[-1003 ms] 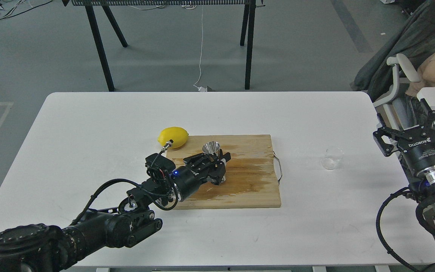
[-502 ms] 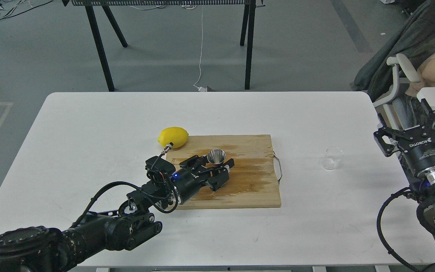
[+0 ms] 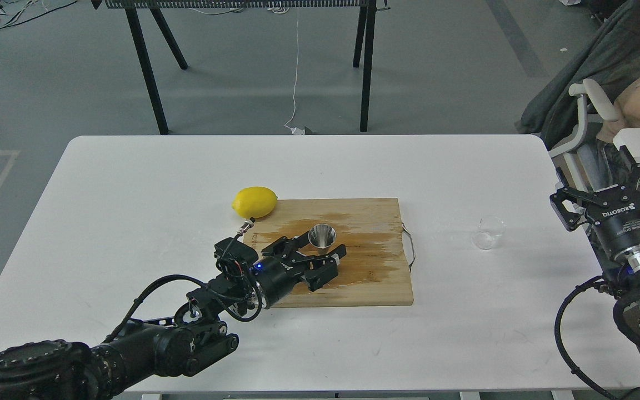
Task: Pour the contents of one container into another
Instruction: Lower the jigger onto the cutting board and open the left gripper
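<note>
The steel jigger (image 3: 321, 235) stands upright on the wooden cutting board (image 3: 373, 280), wide mouth up. My left gripper (image 3: 320, 254) lies low over the board, open, its fingers spread on either side of the jigger's lower cone and hiding that part. The small clear glass cup (image 3: 488, 232) stands alone on the white table, right of the board. My right gripper (image 3: 603, 180) hovers past the table's right edge, open and empty, a good way right of the cup.
A yellow lemon (image 3: 254, 201) lies at the board's far left corner. The board has a wet dark stain and a metal handle (image 3: 410, 247) on its right side. A chair and a seated person are at the far right; black table legs stand behind.
My left gripper lowered the jigger from above the board down onto it, spread its fingers and drew back slightly toward me. The right arm and the cup stayed put.
</note>
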### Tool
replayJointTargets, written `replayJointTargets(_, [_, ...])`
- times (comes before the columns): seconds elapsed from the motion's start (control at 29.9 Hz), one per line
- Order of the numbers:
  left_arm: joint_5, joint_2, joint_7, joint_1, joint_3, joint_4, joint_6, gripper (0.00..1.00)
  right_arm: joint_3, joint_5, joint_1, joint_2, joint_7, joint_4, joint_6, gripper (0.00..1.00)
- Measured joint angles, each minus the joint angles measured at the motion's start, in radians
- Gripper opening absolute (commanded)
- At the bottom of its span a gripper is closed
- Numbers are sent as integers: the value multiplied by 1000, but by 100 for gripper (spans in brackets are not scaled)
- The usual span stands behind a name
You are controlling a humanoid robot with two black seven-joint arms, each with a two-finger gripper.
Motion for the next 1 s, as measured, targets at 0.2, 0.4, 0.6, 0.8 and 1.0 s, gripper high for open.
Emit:
replayJointTargets(0.2, [0, 0, 0, 2, 0, 0, 0, 94, 0, 0, 0, 1, 1, 0, 0, 99])
replayJointTargets(0.4, [0, 0, 0, 16, 0, -9, 0, 94, 0, 0, -1, 1, 1, 0, 0, 99])
replayJointTargets(0.6, [0, 0, 0, 18, 0, -18, 0, 94, 0, 0, 0, 2, 1, 1, 0, 99])
replayJointTargets(0.8, [0, 0, 0, 18, 0, -18, 0, 94, 0, 0, 1, 3, 1, 2, 0, 99])
replayJointTargets(1.0, [0, 0, 0, 19, 0, -19, 0, 94, 0, 0, 1, 4, 1, 2, 0, 99])
